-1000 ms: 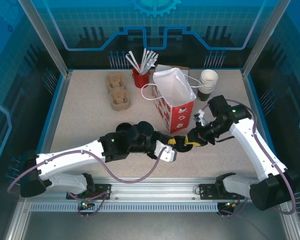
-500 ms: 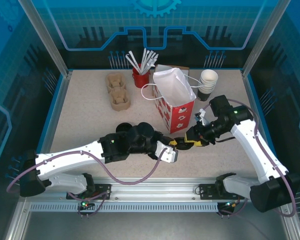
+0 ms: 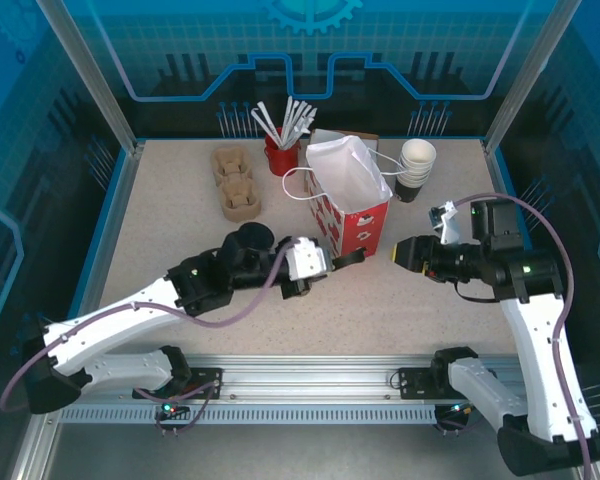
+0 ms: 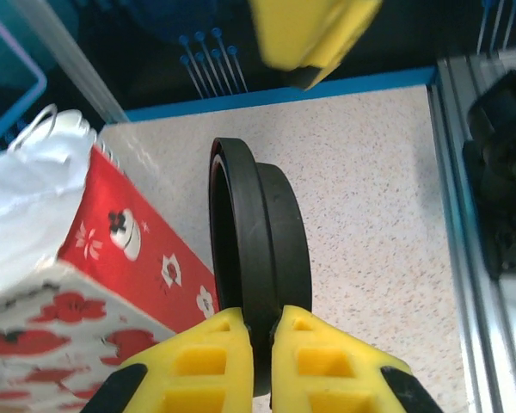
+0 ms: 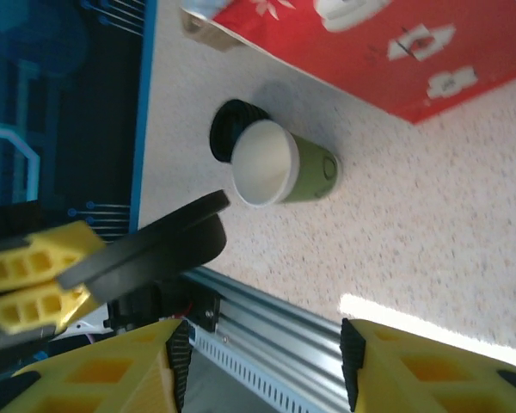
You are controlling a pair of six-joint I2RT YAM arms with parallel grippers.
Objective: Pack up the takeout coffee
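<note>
With the left gripper (image 4: 262,344), pinching a black lid (image 4: 258,249) by its rim beside the red bag (image 4: 112,284); with the right gripper (image 5: 260,348), standing spread, facing a lidless olive cup (image 5: 288,168).

My left arm (image 3: 120,322) and right arm (image 3: 542,335) carry white link shells joined by rounded black joint housings. The largest black shoulder housings (image 3: 52,365) lie toward the lower corners of the frame. A purple-grey cable (image 3: 220,320) runs loosely along each arm. Small green indicator lights (image 3: 525,268) sit on the links. My left fingers (image 4: 211,366) and right fingers (image 5: 430,374) are yellow moulded blocks with hollow rectangular cells, edged in black.
</note>
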